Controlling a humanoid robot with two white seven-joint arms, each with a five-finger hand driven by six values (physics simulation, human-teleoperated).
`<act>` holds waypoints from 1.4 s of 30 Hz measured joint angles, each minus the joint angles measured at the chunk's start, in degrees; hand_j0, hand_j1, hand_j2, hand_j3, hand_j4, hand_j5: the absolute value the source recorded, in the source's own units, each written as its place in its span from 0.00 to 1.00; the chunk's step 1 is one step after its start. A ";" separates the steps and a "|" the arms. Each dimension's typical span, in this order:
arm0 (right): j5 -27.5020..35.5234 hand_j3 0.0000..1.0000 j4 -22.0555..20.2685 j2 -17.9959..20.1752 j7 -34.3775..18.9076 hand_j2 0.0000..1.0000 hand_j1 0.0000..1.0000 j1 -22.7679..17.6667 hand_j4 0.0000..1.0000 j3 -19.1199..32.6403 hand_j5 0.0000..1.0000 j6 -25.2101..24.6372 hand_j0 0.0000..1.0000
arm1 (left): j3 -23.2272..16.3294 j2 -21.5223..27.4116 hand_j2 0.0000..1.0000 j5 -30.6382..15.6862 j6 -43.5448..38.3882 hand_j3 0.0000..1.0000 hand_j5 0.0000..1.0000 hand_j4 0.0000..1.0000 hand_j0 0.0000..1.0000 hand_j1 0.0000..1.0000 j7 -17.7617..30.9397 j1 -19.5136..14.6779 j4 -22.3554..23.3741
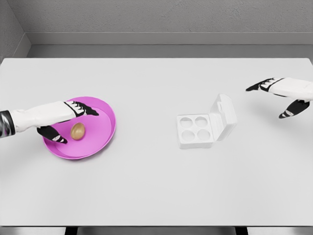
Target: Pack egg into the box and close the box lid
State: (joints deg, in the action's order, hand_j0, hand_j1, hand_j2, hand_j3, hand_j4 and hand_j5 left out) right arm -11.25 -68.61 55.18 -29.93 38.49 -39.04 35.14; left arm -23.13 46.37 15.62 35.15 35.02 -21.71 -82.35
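Left hand (58, 120) is hovering, fingers spread, over the egg (78, 130) in a plate (105, 128); fragile, smooth, probably best cradled around its middle. Right hand (283, 95) is resting open.

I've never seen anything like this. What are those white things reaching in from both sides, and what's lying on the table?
This single picture is a computer-simulated view from a camera on a humanoid robot's head, looking down at a white table. The white shapes are its two arms, each ending in a five-finger hand. The left hand hovers over a pink plate holding a brown egg, fingers spread around it, not yet gripping. The right hand floats open beside a white egg box with four empty cups and its lid standing open. Nothing is held yet.
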 measured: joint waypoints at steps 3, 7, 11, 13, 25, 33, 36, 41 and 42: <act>-0.03 1.00 0.13 0.38 0.41 1.00 1.00 -1.32 1.00 -0.10 1.00 0.01 1.00 | -0.02 -0.34 1.00 0.41 -0.01 1.00 1.00 1.00 1.00 1.00 0.00 0.00 0.01; -0.01 1.00 -0.01 1.04 0.64 1.00 1.00 -1.49 1.00 -0.28 1.00 0.00 1.00 | -0.06 -0.79 1.00 1.50 0.00 1.00 1.00 1.00 1.00 1.00 0.00 0.00 0.15; 0.01 1.00 -0.20 1.25 0.70 1.00 1.00 -1.14 1.00 -1.11 1.00 -0.01 1.00 | -0.08 -0.94 1.00 2.06 -0.01 1.00 1.00 1.00 1.00 1.00 0.00 0.00 0.41; 0.01 1.00 -0.25 1.30 0.72 1.00 1.00 -0.97 1.00 -1.25 1.00 -0.01 1.00 | -0.08 -0.99 1.00 2.29 0.00 1.00 1.00 1.00 1.00 1.00 0.00 0.00 0.61; -0.05 1.00 -0.41 1.26 -0.16 1.00 1.00 -0.35 1.00 -0.95 1.00 -0.01 1.00 | -0.08 -1.92 1.00 4.41 -0.01 1.00 1.00 1.00 1.00 1.00 0.00 -0.09 0.88; 0.00 1.00 0.03 1.04 -0.15 1.00 1.00 -0.61 1.00 -1.20 1.00 -0.01 1.00 | -0.09 -2.02 0.80 4.43 -0.01 0.80 0.80 0.80 0.80 0.80 0.00 0.00 0.71; 0.01 1.00 0.09 1.07 -0.15 1.00 1.00 -0.61 1.00 -1.19 1.00 -0.01 1.00 | -0.10 -1.98 0.80 4.45 -0.01 0.80 0.80 0.80 0.80 0.80 0.00 0.00 0.66; 0.01 1.00 0.23 1.20 -0.15 1.00 1.00 -0.53 1.00 -1.18 1.00 -0.01 1.00 | -0.69 -1.98 0.78 5.03 -0.01 0.78 0.78 0.78 0.78 0.78 0.00 -0.09 0.61; 0.01 1.00 0.24 1.22 -0.15 1.00 1.00 -0.53 1.00 -1.18 1.00 -0.01 1.00 | -0.82 -1.97 0.78 5.09 -0.01 0.78 0.78 0.78 0.78 0.78 0.00 -0.09 0.60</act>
State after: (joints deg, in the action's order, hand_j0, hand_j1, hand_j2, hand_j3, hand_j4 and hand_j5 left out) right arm -11.24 -68.38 56.39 -30.08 37.97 -40.22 35.13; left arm -23.95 44.40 20.71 35.15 35.02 -21.80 -81.75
